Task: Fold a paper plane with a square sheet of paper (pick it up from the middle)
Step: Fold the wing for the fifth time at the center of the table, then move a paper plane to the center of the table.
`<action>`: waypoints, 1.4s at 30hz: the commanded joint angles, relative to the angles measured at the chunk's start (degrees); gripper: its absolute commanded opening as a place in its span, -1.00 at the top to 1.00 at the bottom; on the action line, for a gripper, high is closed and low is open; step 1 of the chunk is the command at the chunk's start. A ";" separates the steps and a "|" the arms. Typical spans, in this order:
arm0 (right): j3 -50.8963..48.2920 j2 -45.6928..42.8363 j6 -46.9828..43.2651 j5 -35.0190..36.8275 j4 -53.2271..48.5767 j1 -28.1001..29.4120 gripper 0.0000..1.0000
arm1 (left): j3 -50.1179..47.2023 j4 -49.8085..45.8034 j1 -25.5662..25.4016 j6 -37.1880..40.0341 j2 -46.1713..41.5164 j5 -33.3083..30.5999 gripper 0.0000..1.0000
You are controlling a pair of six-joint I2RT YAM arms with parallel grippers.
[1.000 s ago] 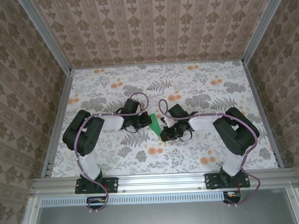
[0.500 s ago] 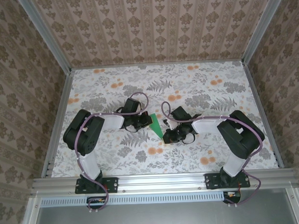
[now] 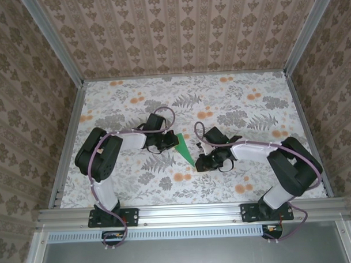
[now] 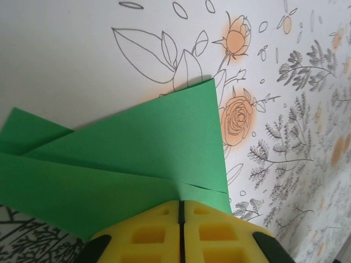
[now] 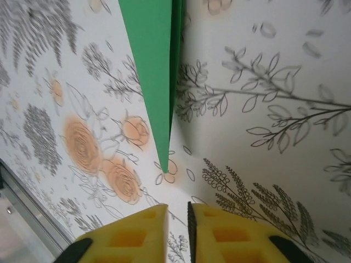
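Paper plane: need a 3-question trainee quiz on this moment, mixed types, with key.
1. True or false: the right claw is gripping the paper plane.
2. The plane's pointed tip faces: A) the right claw, B) the back wall, C) the left arm's base.
3. Fill in: the left claw is ___ on the plane.
Key: 1 false, its yellow fingers stand slightly apart, short of the tip. 2 A. 3 shut.
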 commanded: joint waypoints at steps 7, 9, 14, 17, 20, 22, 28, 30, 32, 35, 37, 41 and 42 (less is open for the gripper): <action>3.88 -8.02 -1.21 13.59 1.68 -4.00 -0.07 | 10.28 -19.05 -2.10 6.53 -7.33 -5.57 0.31; 3.92 -8.01 -1.16 13.55 2.82 -6.23 -0.19 | 12.08 -23.49 -2.60 6.63 -8.51 -8.92 0.22; 3.62 -6.95 -2.13 11.89 5.53 -10.96 -0.39 | 18.86 -36.42 -5.83 7.11 -8.38 -18.96 -0.03; 2.19 -7.21 -1.77 12.72 7.18 -12.20 -0.51 | 22.79 -44.08 -8.51 5.75 -6.86 -26.15 -0.17; 0.63 -7.54 -1.32 13.55 8.76 -12.78 -0.64 | 24.59 -47.11 -10.65 3.14 -4.75 -28.61 -0.27; -0.19 -7.52 -0.97 13.86 9.40 -13.22 -0.68 | 25.18 -46.58 -11.41 1.53 -2.93 -27.82 -0.28; -1.33 -7.08 -0.15 14.09 11.05 -13.89 -0.72 | 27.10 -43.93 -12.28 -1.97 1.63 -25.84 -0.18; -1.66 -7.03 0.04 14.11 11.48 -14.01 -0.73 | 26.96 -43.30 -12.32 -2.83 2.38 -25.23 -0.11; -1.93 -6.89 0.11 14.26 11.86 -14.15 -0.73 | 27.17 -43.44 -12.30 -3.38 2.96 -24.59 -0.01; -2.12 -6.88 0.21 14.65 11.91 -14.46 -0.72 | 26.91 -43.97 -12.34 -4.26 2.63 -24.12 0.14; -2.20 -6.86 0.42 14.91 11.94 -14.63 -0.73 | 25.60 -43.36 -12.79 -5.39 0.82 -24.42 0.29; -2.20 -6.71 0.73 15.62 11.65 -14.95 -0.72 | 21.83 -40.60 -13.37 -7.61 -2.92 -22.77 0.53; -2.21 -6.71 0.81 15.63 11.73 -14.98 -0.72 | 21.20 -40.19 -13.37 -8.02 -3.29 -22.24 0.63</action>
